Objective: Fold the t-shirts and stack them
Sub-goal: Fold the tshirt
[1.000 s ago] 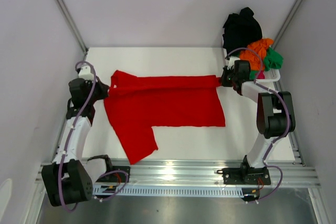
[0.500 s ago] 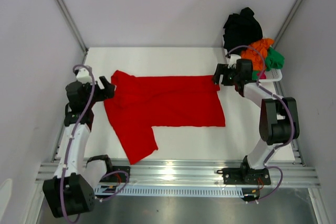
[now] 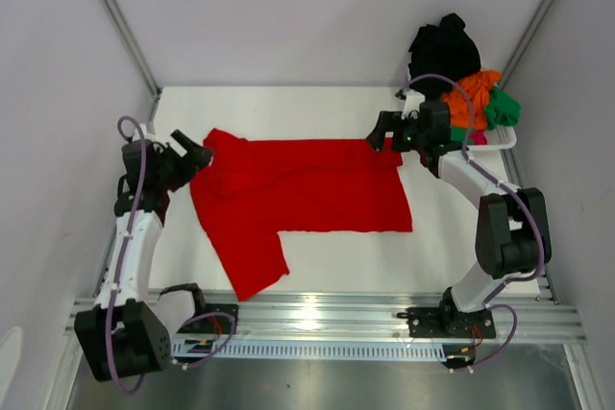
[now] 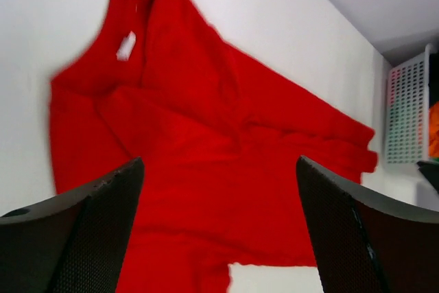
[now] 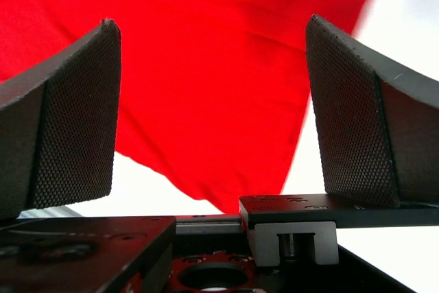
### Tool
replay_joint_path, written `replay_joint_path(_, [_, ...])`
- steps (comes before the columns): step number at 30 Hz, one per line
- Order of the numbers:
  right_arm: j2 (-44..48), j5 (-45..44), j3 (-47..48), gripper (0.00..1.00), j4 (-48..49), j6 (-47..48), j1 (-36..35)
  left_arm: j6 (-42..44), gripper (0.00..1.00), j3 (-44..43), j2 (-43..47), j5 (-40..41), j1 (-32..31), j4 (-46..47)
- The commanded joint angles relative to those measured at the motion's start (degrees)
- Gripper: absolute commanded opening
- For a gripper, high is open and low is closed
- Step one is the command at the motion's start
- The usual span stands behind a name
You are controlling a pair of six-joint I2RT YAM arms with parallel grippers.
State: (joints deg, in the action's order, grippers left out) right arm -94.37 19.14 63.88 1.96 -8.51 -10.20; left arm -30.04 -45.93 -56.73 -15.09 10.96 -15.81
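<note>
Red t-shirt (image 3: 298, 194) flat on the table (image 3: 288, 105), centre frame — left jaws by its left edge, right jaws at its upper-right corner, both spread wide, gripping nothing.

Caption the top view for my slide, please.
Left gripper and right gripper, both open, at opposite ends of the red t-shirt.
</note>
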Motion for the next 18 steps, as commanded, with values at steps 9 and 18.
replay_joint_path(9, [-1.6, -0.2, 2.7, 0.99, 2.6, -5.7, -5.2, -30.9, 0.74, 6.3, -12.4, 4.9, 1.5, 10.8])
replay_joint_path(18, [-2.0, -0.6, 3.4, 0.99, 2.0, -6.0, -5.4, -34.1, 0.7, 6.9, -21.3, 4.6, 2.0, 14.6])
